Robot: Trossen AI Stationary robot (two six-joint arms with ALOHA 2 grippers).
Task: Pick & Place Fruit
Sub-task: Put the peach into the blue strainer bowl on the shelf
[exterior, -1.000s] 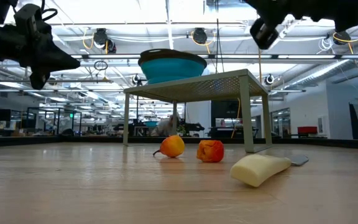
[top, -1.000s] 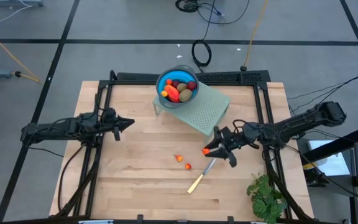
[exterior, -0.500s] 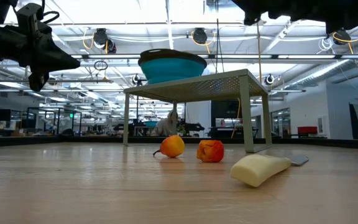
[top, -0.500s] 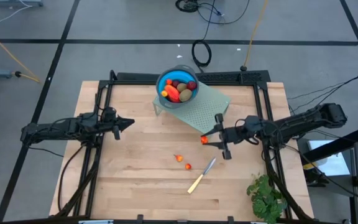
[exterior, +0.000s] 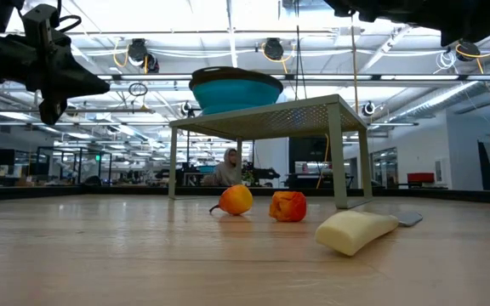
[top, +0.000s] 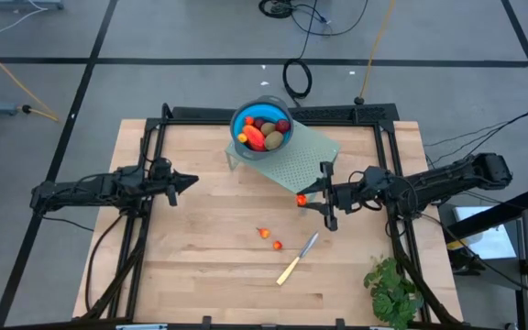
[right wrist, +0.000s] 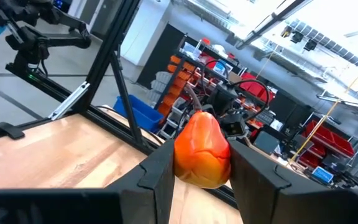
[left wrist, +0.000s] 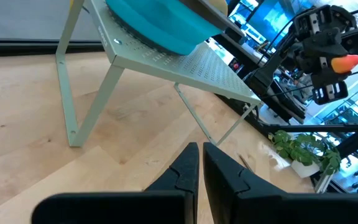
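Right gripper (top: 312,202): raised above the table (top: 200,275), right of centre, just off the near corner of the perforated stand (top: 305,165). Jaws partly closed on one small orange-red fruit (top: 302,200). In the right wrist view this piece (right wrist: 202,149) is glossy, pear-like, red at the top shading to orange below, pinched between the two dark fingers (right wrist: 157,174).

Left gripper (top: 191,181): held above the left half of the table, waiting; its fingers (left wrist: 185,171) are pressed together with nothing between them.

Blue bowl (top: 262,128): sits on the far end of the pale green stand, near the table's far edge. It contains the longer red-orange piece (top: 256,137), two brownish-green ovals (top: 271,137), dark red balls (top: 283,126) and a tiny orange piece (top: 242,137).

Loose fruit on the table, near centre: two tiny pieces close together. Seen from the low view, one (exterior: 236,200) is orange and rounded with a short stem end; the other (exterior: 288,206) is redder and lumpier. Both lie in front of the stand's legs.

Knife (top: 297,258): pale handle, blade pointing toward the right gripper, lying just right of the two loose pieces.

Leafy green bunch (top: 394,291): at the table's near right corner.

A person shows far off in the room beyond the table in the low view.
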